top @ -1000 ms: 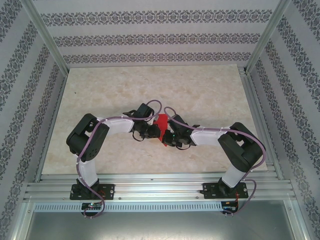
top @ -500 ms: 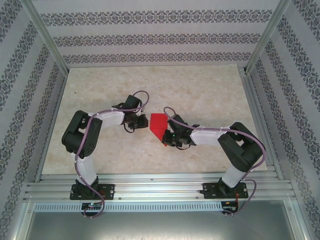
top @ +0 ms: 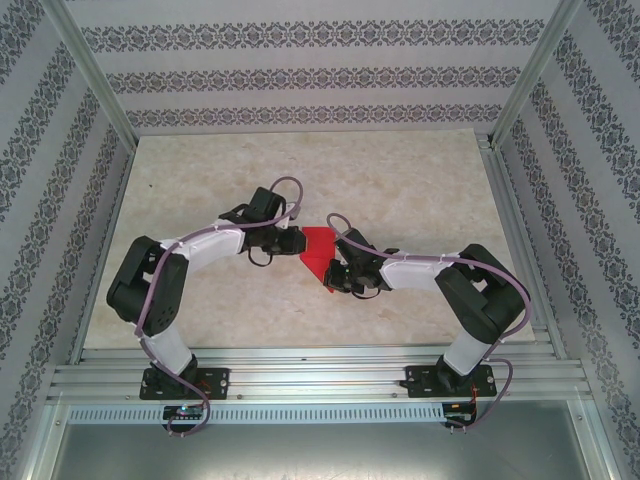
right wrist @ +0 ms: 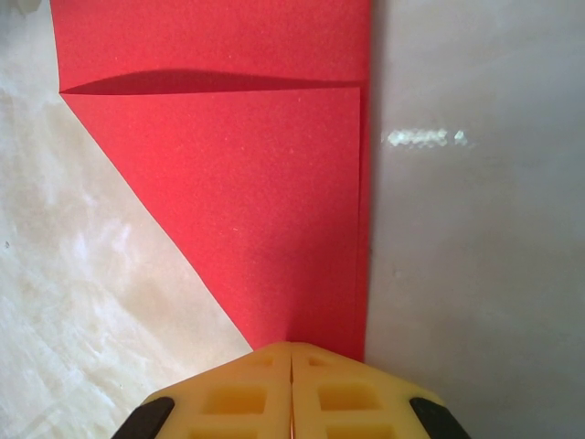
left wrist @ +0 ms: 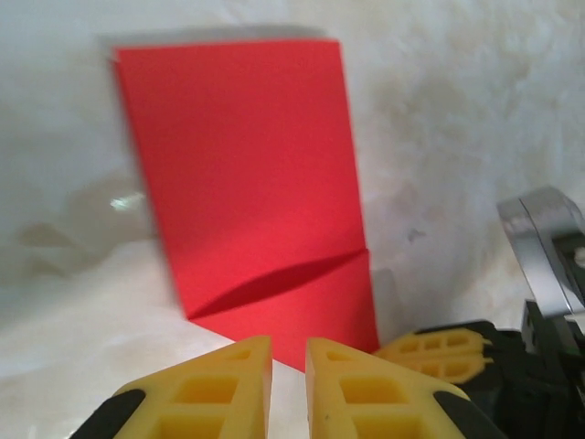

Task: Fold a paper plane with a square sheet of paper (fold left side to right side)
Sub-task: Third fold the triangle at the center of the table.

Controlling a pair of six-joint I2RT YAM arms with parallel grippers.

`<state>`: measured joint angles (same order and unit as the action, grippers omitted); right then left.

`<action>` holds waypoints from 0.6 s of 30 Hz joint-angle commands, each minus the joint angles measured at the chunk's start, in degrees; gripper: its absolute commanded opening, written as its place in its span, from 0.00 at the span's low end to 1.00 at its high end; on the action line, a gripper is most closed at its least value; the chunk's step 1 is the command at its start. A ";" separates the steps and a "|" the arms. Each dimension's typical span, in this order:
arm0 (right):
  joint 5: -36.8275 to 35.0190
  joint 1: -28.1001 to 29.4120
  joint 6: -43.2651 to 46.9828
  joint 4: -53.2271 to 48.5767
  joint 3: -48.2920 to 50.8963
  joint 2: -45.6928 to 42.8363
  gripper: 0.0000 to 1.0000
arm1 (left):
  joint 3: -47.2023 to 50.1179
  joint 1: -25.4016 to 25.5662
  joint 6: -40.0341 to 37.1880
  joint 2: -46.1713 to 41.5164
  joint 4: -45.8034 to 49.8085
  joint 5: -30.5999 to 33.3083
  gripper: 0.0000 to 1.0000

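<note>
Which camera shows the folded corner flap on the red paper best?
Right wrist: the flap is close and large, its edges sharp. Left wrist shows it smaller, at the red paper's near end; top external, a tiny red shape.

I see the paper (top: 318, 252) lying flat on the table (top: 400, 180), about mid-way across. It is plain bright red and already folded into a narrow strip. Its far end is square. Its near end has one corner turned over into a triangle, so it tapers to a point toward me. On my wrist views, that flap's top edge (right wrist: 210, 84) lifts slightly and casts a thin shadow (left wrist: 274, 279).
</note>
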<state>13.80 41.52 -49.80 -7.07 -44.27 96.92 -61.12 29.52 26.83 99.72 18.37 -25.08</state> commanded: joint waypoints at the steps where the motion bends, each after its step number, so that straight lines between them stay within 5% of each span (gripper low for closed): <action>1: -0.88 0.55 0.47 -7.00 2.09 4.06 0.08 | -0.48 1.53 0.07 3.39 -2.97 -2.42 0.19; 18: -2.64 1.42 -5.52 -4.47 -0.72 -5.79 0.07 | -1.52 3.09 -1.75 11.80 -1.49 2.39 0.18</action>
<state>12.69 42.28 -52.45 -10.79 -44.51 93.43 -63.44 32.01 26.35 109.73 17.58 -25.30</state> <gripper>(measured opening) 0.074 0.178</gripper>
